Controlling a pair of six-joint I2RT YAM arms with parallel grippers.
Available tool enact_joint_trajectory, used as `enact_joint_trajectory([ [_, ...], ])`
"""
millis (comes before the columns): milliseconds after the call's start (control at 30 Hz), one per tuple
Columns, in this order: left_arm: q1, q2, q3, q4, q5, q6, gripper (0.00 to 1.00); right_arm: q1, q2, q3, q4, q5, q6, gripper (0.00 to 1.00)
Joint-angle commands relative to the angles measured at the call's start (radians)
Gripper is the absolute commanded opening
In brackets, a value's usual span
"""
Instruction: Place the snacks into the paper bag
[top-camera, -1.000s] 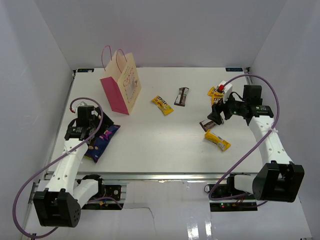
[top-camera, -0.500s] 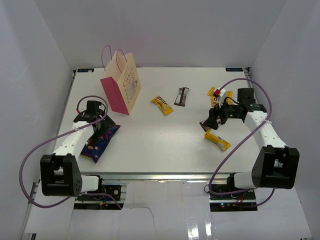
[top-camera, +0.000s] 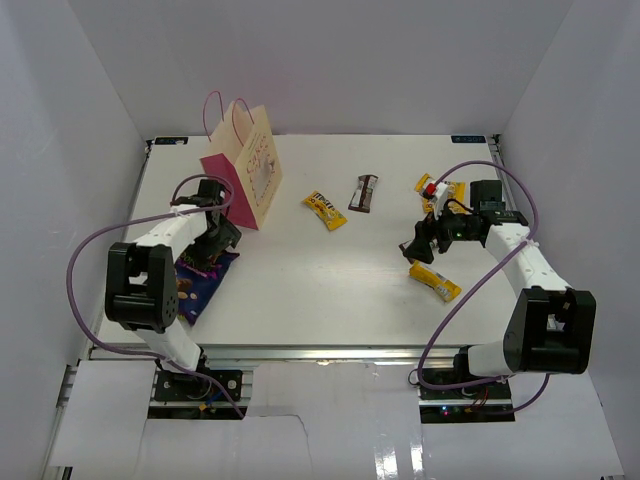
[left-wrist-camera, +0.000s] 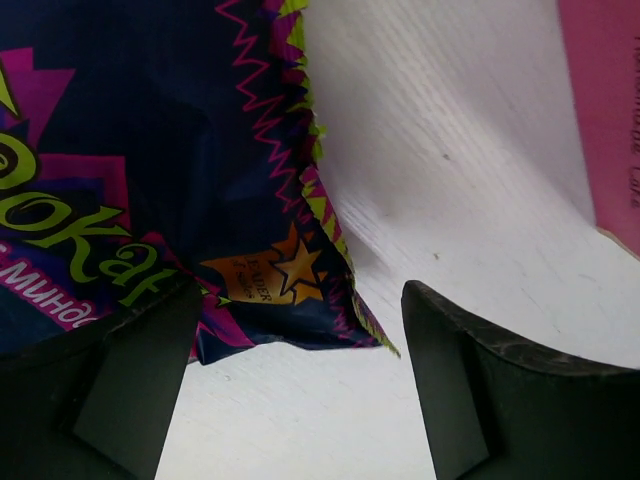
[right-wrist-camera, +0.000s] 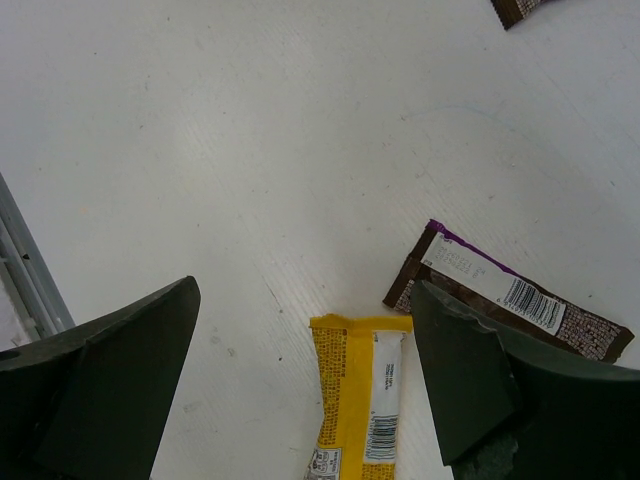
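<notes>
The paper bag (top-camera: 243, 165) stands upright at the back left; its pink side shows in the left wrist view (left-wrist-camera: 610, 110). The blue-purple pack (top-camera: 197, 283) lies flat in front of it. My left gripper (top-camera: 213, 245) is open, low over the pack's far end (left-wrist-camera: 150, 170), with one finger over the pack and one over bare table. My right gripper (top-camera: 416, 248) is open and empty above a yellow packet (right-wrist-camera: 365, 410) and a dark brown bar (right-wrist-camera: 500, 300). The yellow packet also shows in the top view (top-camera: 436, 283). The brown bar is mostly hidden there.
Another yellow packet (top-camera: 325, 210) and a dark brown bar (top-camera: 364, 192) lie mid-table. More yellow packets lie at the back right. White walls enclose the table. A metal rail (right-wrist-camera: 25, 270) runs along the table's edge.
My left arm has swung forward and right along the blue-purple pack toward the paper bag. My right gripper has shifted slightly left and lower over the brown bar and yellow packet.
</notes>
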Motion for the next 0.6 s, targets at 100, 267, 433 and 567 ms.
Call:
enact_joint_trajectory([
  [100,0.004,0.087,-0.113,-0.111,-0.093,-0.06,0.88,0.003,-0.01,0.003,0.025,-0.01,-0.002,0.91],
  [267,0.003,0.119,-0.188,-0.109,-0.126,-0.068,0.84,0.003,-0.001,0.02,0.022,-0.016,0.0,0.91],
  [433,0.003,0.103,-0.211,-0.106,-0.133,-0.057,0.67,0.003,-0.004,0.02,0.023,-0.024,0.003,0.92],
  [567,0.003,0.083,-0.197,-0.106,-0.127,-0.03,0.45,0.003,-0.012,0.013,0.023,-0.026,0.006,0.92],
])
